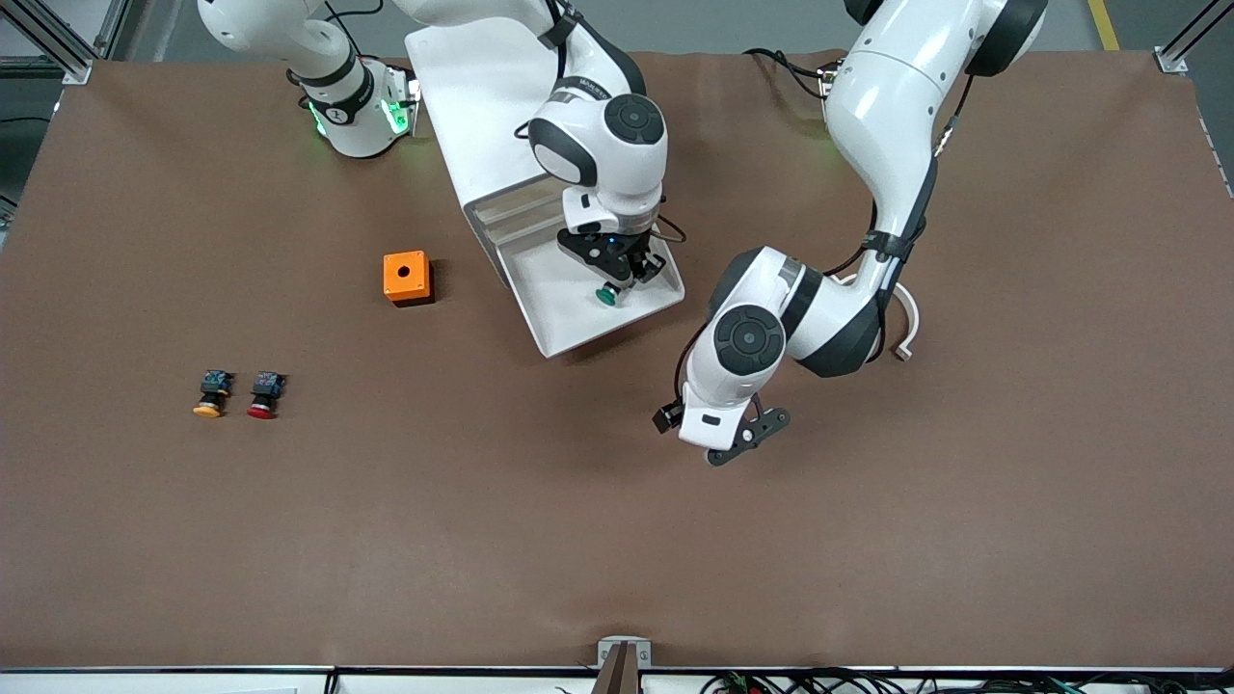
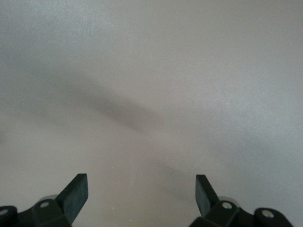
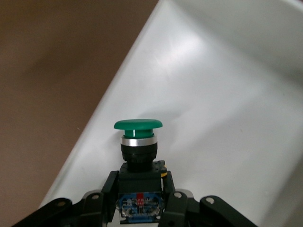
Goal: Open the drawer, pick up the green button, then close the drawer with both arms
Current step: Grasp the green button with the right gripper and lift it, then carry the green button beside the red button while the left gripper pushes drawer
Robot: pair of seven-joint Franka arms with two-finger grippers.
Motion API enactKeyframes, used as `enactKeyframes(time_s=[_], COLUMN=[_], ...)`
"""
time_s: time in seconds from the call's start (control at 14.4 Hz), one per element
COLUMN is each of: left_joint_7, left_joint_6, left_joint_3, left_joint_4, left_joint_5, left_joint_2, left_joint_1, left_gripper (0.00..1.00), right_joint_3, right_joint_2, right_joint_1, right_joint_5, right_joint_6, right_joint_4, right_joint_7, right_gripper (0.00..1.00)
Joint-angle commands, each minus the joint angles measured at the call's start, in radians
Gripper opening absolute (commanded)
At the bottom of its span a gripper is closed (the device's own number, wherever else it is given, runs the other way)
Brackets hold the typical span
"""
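Note:
The white drawer [image 1: 564, 313] stands pulled out of its white cabinet [image 1: 472, 87] toward the front camera. My right gripper [image 1: 617, 275] is inside the drawer, shut on the black body of the green-capped button [image 1: 607, 295]. In the right wrist view the gripper [image 3: 140, 189] clamps the button [image 3: 138, 137] with its cap pointing at the drawer's white floor [image 3: 227, 113]. I cannot tell whether the cap touches the floor. My left gripper [image 1: 747, 439] hangs open and empty over bare table, toward the left arm's end from the drawer. The left wrist view shows its gripper [image 2: 141, 194] wide apart over the table.
An orange box [image 1: 406, 277] with a round hole sits beside the drawer toward the right arm's end. A yellow-capped button [image 1: 210, 393] and a red-capped button [image 1: 264, 394] lie side by side nearer the front camera. The brown table [image 1: 482, 540] spreads all around.

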Motion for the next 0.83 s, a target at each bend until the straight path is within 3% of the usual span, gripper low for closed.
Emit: enactKeyframes(time_s=[0.0,0.14,0.42,0.76], left_joint_7=[-0.016,-0.021,-0.016,-0.010], left_joint_6=[0.015,0.008,0.007,0.007], left_joint_3=[-0.002,-0.002,-0.004,-0.011], left_joint_4=[-0.021,-0.019,-0.021,-0.030], left_joint_5=[0.026,0.024,0.026,0.013], left_joint_2=[-0.020,-0.023,-0.019,0.003], left_joint_1=[0.005,0.002,-0.015,-0.075], left_gripper=[1.00,1.00,1.00,1.00], right_joint_3=[0.012,0.006,0.004,0.002], right_joint_2=[-0.051,-0.105,-0.170,-0.202], right_joint_1=[-0.079,-0.140,-0.310,-0.510], right_joint_5=[-0.001,0.066,0.076,0.074], right_joint_6=[-0.052,-0.091,-0.184,-0.128], right_joint_4=[0.023,0.020,0.003,-0.113], right_joint_7=[-0.084,-0.250,-0.599,-0.915], right_gripper=[0.00,0.00,0.00,0.00])
